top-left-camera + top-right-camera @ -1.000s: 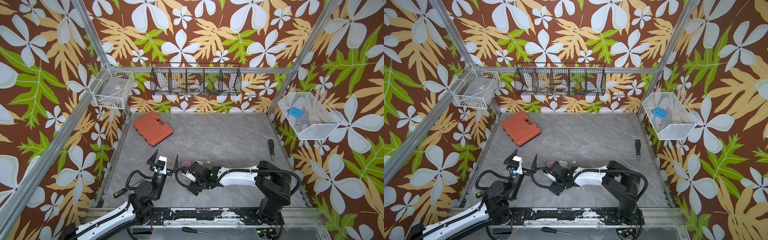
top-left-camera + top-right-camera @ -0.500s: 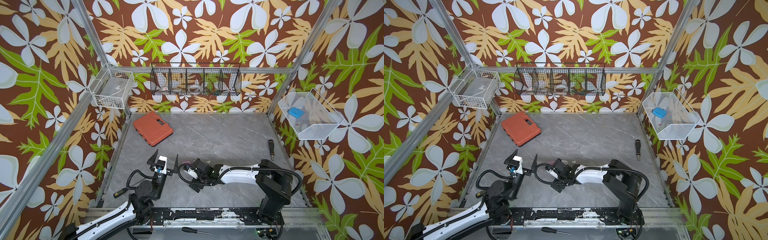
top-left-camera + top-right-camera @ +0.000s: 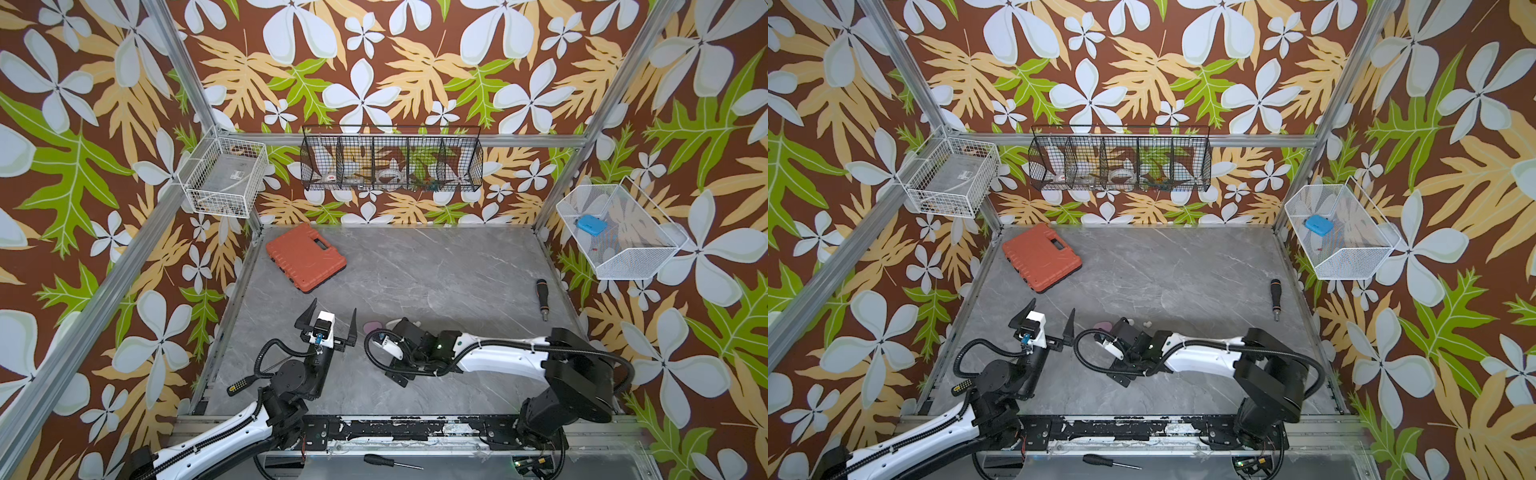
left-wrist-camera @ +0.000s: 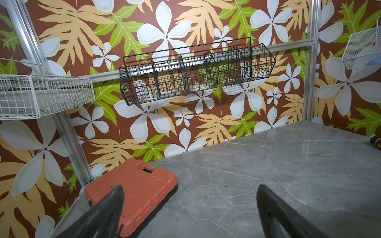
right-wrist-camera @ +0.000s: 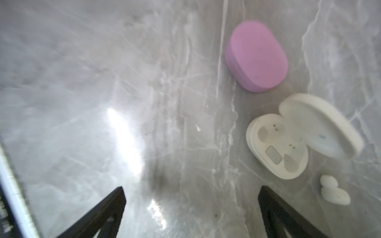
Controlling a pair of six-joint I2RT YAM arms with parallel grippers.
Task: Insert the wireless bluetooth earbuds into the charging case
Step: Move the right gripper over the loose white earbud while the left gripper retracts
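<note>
Two white earbuds [image 5: 335, 192] lie loose on the grey marbled surface [image 5: 82, 82], close together and just beside the white case [image 5: 277, 148] meant to hold them. The case sits with its lid [image 5: 321, 127] flipped back, and both moulded sockets inside are plainly empty. Near it rests a lilac case [image 5: 256, 56], shut; whether it holds any lilac earbuds cannot be told, and none shows on the surface.

The right gripper [image 5: 191, 197] hangs low over the surface with its fingers spread wide and nothing between them, and the cases and earbuds lie off to one side of its reach. The left gripper [image 3: 334, 305] is raised near the front of the surface, also spread wide and empty, facing the back wall and well apart from the cases.

Judged from this, the job is at its start for the white pair: the lid is open, but neither earbud has been picked up or seated. Both placements are left to do, and the lilac set is unaccounted for.
</note>
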